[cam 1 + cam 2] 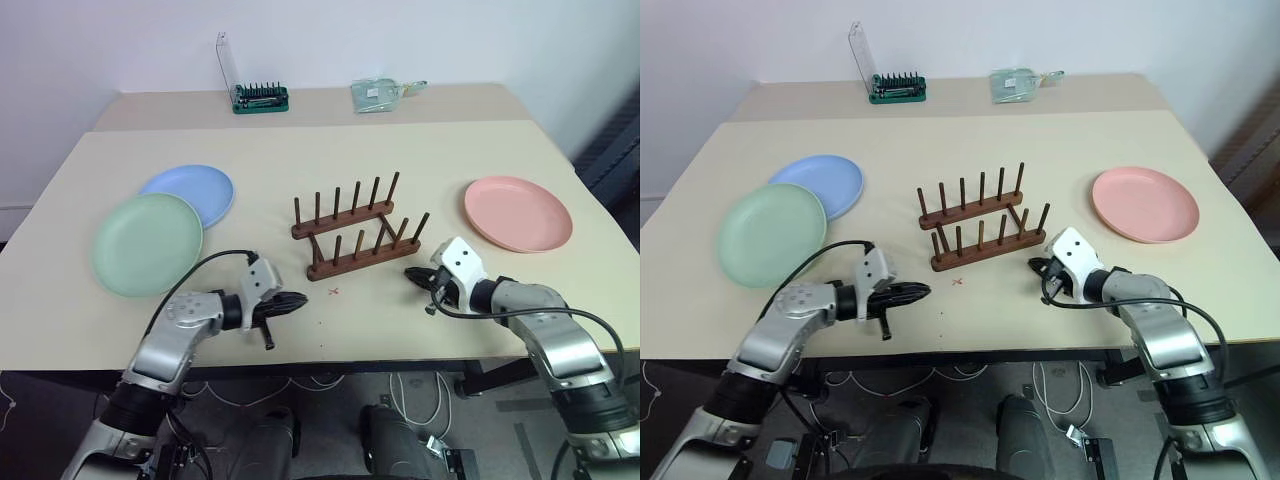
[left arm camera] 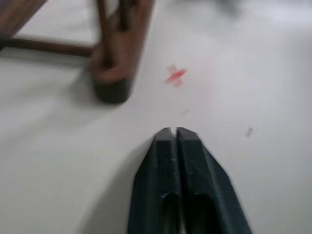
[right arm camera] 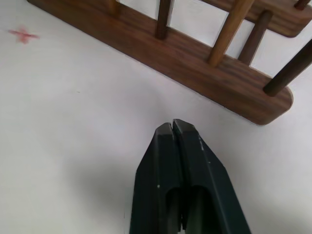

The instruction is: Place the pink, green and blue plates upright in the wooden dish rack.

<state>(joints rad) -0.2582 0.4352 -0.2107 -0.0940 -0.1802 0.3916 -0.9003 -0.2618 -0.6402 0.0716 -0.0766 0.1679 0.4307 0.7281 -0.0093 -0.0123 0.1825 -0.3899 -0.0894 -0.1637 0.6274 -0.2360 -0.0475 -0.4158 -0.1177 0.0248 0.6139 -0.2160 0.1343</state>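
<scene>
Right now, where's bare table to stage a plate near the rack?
Bare: between the wooden dish rack and the pink plate, and the strip behind the rack toward the green tray. Crowded: the rack's left, where the green plate overlaps the blue plate.

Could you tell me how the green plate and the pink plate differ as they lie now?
The green plate lies on the robot's left and overlaps the blue plate; the pink plate lies alone on the right. One is mint, the other salmon. Both lie flat on the table, outside the wooden dish rack.
</scene>
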